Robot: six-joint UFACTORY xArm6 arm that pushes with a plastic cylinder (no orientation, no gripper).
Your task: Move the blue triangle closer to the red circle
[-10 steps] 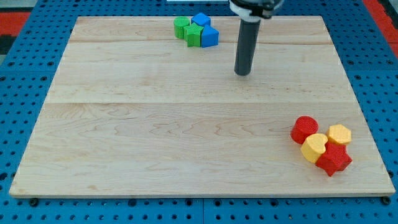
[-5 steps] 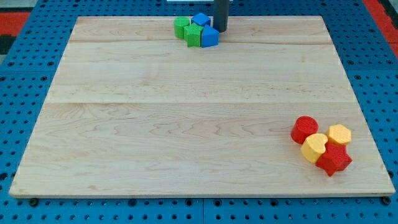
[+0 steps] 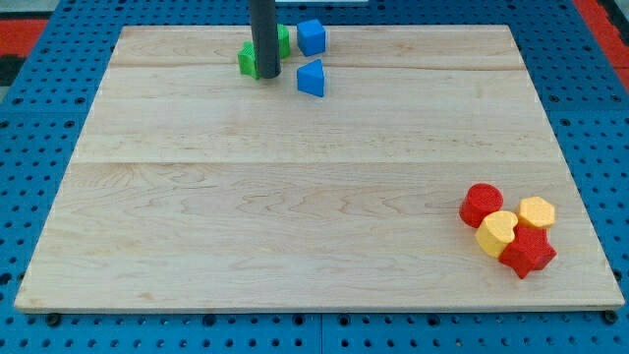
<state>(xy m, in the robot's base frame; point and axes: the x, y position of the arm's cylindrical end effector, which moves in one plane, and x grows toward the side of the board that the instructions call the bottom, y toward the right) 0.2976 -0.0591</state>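
Note:
The blue triangle (image 3: 312, 78) lies near the view's top, apart from the other blocks. The red circle (image 3: 481, 204) sits at the lower right, touching a yellow block. My tip (image 3: 265, 75) is just left of the blue triangle, a small gap between them. It stands in front of two green blocks (image 3: 247, 60), which the rod partly hides. A blue cube (image 3: 312, 36) lies above the triangle.
At the lower right a yellow block (image 3: 496, 233), a yellow hexagon (image 3: 536, 212) and a red star-like block (image 3: 528, 252) cluster with the red circle. The wooden board (image 3: 295, 197) lies on a blue pegboard.
My tip swept from the board's upper middle to the top cluster, then left through it. The cluster broke up: the blue triangle slid down, the greens shifted left.

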